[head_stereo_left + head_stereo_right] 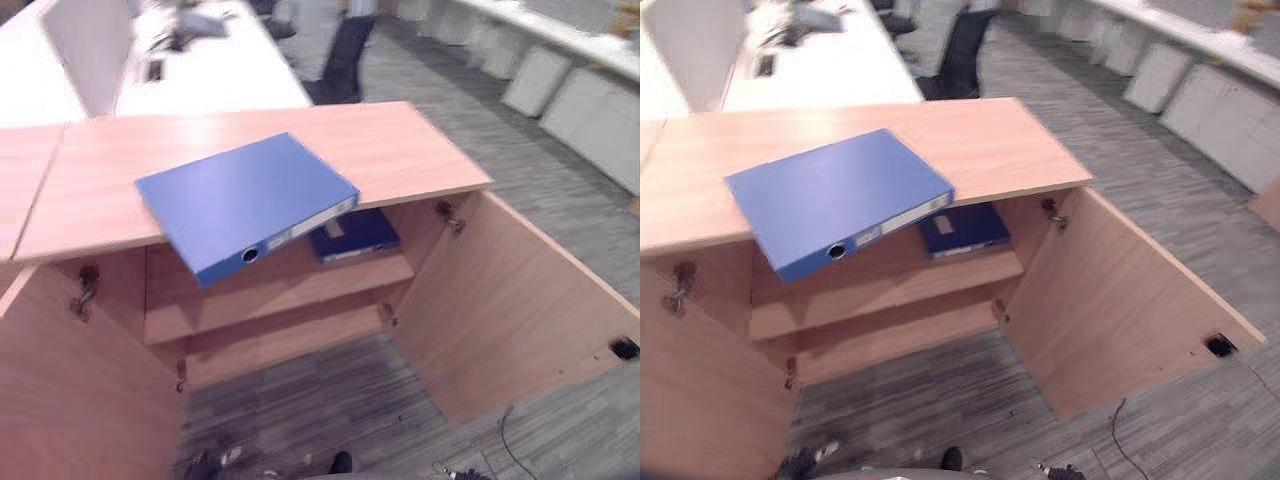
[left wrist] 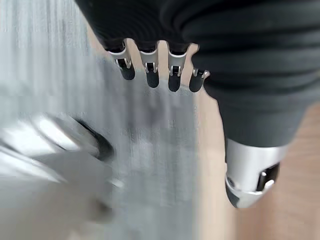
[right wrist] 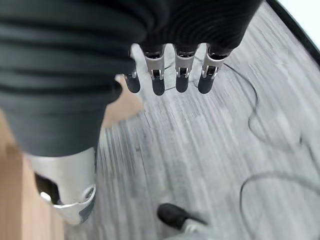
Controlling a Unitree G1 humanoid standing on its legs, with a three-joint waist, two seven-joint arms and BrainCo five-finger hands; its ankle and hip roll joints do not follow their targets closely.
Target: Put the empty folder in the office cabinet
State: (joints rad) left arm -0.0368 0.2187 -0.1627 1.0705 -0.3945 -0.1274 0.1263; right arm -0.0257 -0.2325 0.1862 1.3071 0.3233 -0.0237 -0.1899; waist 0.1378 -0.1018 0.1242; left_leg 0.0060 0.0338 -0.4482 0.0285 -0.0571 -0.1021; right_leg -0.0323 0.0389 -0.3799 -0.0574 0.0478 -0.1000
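Note:
A blue lever-arch folder point(image 1: 245, 200) lies flat on the wooden top point(image 1: 400, 150) of the office cabinet, turned at an angle, its spine corner hanging over the front edge. Both cabinet doors stand wide open, the left door point(image 1: 70, 390) and the right door point(image 1: 510, 300). On the upper shelf point(image 1: 260, 295) inside lies a darker blue folder point(image 1: 355, 235). My left hand point(image 2: 150, 65) hangs low beside a wooden door, fingers relaxed and holding nothing. My right hand point(image 3: 157, 75) hangs over the grey carpet, fingers loose and empty.
Behind the cabinet stand white desks point(image 1: 220, 70) and a dark office chair point(image 1: 345, 55). A row of white cabinets point(image 1: 570, 90) runs along the far right. Grey carpet point(image 1: 330, 410) lies between the open doors.

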